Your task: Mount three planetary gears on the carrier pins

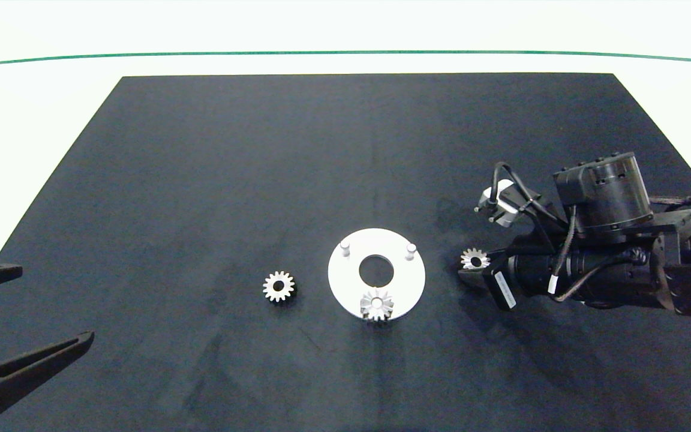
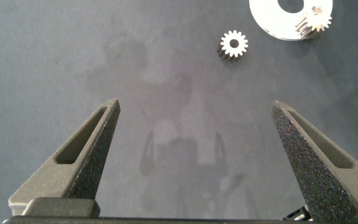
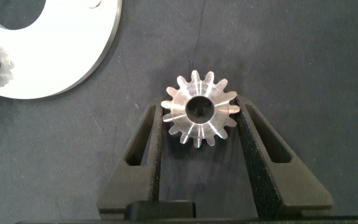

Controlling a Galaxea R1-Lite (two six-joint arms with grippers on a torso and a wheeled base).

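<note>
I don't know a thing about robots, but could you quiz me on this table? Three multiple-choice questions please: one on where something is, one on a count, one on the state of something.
1. Where does the loose small silver metal gear that neither end effector is near lie?
A. On the black mat, on the left end effector's side of the flat white round disc
B. Inside the disc's centre hole
C. On the white table beyond the mat

2. How many short pale pegs on the disc are bare?
A. None
B. Two
C. Three

3. What is the right end effector doing?
A. Hanging far from every gear
B. Its fingers flank a gear on the mat
C. Holding the disc

Answers:
1 A: it lies flat on the mat beside the disc.
2 B: the two bare pegs stand free; the seated gear covers the third.
3 B: the flanked gear sits between its fingertips.
</note>
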